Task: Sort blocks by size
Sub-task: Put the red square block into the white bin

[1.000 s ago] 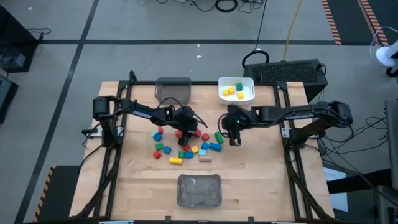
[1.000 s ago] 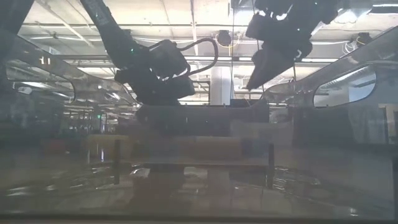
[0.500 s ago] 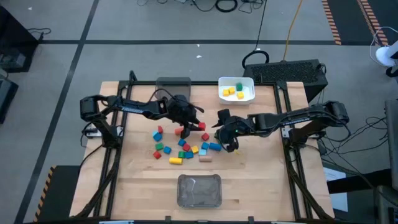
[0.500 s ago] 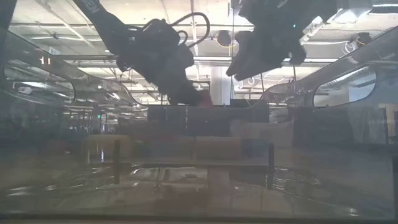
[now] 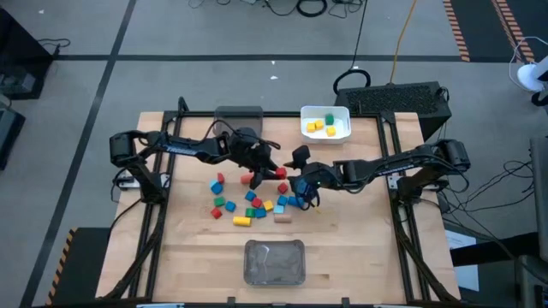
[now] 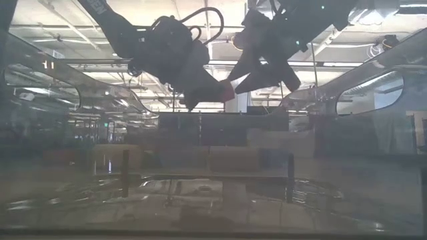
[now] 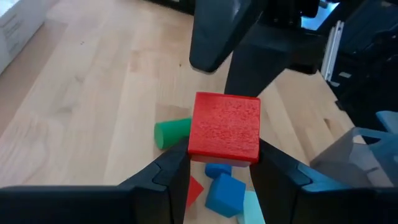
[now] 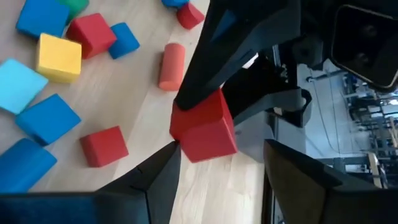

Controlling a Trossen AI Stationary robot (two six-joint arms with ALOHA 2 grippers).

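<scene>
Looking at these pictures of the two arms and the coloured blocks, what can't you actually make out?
- High view: the arms cover the red cube in the left gripper.
- Low view: glare over the table hides every loose block.
- Right wrist view: the right gripper stands open by that cube; whether it touches cannot be told.
- High view: the blocks in the white bin are too small to tell their shapes.
- High view: nothing can be made out in the clear bin.

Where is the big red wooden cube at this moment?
The big red wooden cube is off the table, shut between the left gripper fingers above the block pile, with the open right gripper right beside it.
</scene>
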